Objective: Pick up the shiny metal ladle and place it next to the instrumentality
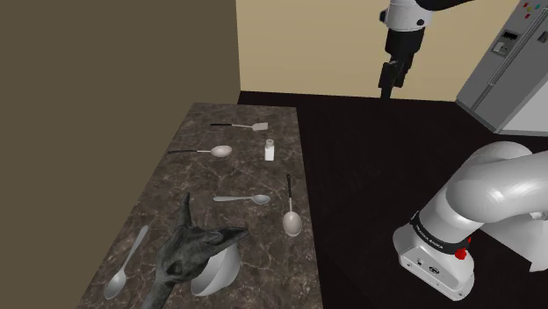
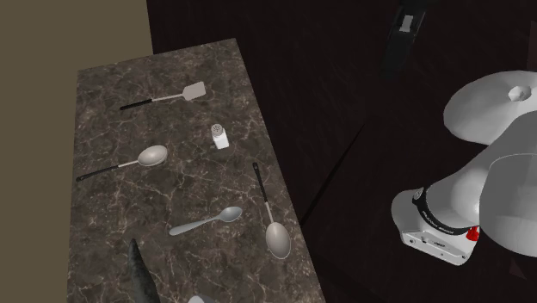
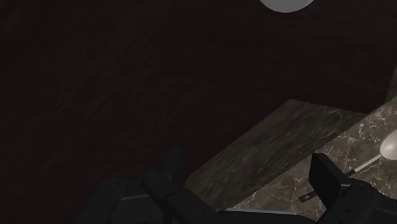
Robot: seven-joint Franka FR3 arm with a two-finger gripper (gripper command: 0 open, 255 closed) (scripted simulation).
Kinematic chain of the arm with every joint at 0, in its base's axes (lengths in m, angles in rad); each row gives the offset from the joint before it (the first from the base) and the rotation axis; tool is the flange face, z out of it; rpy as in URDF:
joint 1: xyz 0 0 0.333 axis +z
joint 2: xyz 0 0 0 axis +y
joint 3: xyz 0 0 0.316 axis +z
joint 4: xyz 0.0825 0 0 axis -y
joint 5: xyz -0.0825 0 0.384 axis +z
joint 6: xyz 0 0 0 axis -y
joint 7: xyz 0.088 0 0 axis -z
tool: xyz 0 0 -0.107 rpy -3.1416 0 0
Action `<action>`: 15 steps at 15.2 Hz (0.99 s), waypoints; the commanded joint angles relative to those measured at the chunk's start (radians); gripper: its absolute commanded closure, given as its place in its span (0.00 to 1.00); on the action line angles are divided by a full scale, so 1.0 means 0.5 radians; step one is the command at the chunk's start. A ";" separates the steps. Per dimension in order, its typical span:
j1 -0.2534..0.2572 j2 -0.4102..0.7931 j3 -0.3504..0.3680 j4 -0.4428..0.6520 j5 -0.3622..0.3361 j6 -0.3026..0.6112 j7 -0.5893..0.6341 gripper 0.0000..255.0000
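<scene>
Black two-finger gripper: upper right of frame, above the dark floor, jaws apart, empty. Black-handled ladle with shiny silver bowl: untouched at the right edge of the dark marble counter. Apparently outstanding: approach, grasp, placement.

- Soft, even light falls on the marble counter; what lies on it casts almost no shadow.
- The white arm carries a mild sheen on its rounded shells, with no harsh glare.
- The dark floor stays close to black.
- The wrist view is dim: the black gripper barely separates from the floor, and the counter's side face lies in shade.
</scene>
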 commanded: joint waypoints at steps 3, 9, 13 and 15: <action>-0.003 -0.048 0.045 -0.137 0.072 0.095 0.137 0.00; 0.012 -0.119 0.211 -0.495 0.310 0.423 0.543 0.00; 0.040 -0.084 0.349 -0.684 0.487 0.689 0.807 0.00; 0.060 -0.034 0.423 -0.759 0.577 0.839 0.939 0.00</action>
